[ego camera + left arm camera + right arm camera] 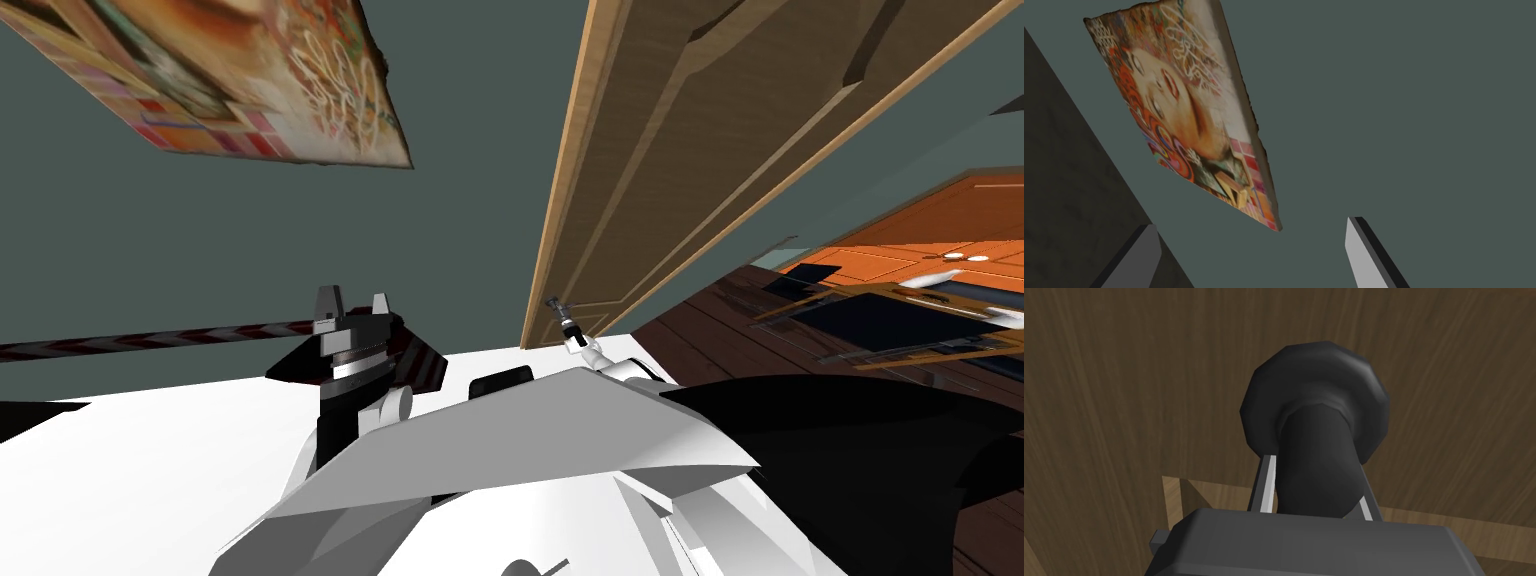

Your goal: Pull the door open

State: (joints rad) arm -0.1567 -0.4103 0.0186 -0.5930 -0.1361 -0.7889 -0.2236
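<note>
A brown wooden panelled door [690, 120] stands shut on my right, with its panel [1134, 388] close in front of my right hand. A black door handle [1316, 453] juts from it on a round black base. My right gripper [1316, 488] is shut on the handle, one finger pressed to each side. From the head view the right gripper [562, 318] is small, at the door's lower edge. My left gripper [350, 305] is raised in front of the grey-green wall, and its fingers [1359, 250] stand open with nothing between them.
A colourful portrait picture [230, 70] hangs on the grey-green wall left of the door. Past the door's edge lie a dark wood floor [730, 320] and orange cabinets [940, 230]. A red and white striped strip [150, 338] runs along the wall's foot.
</note>
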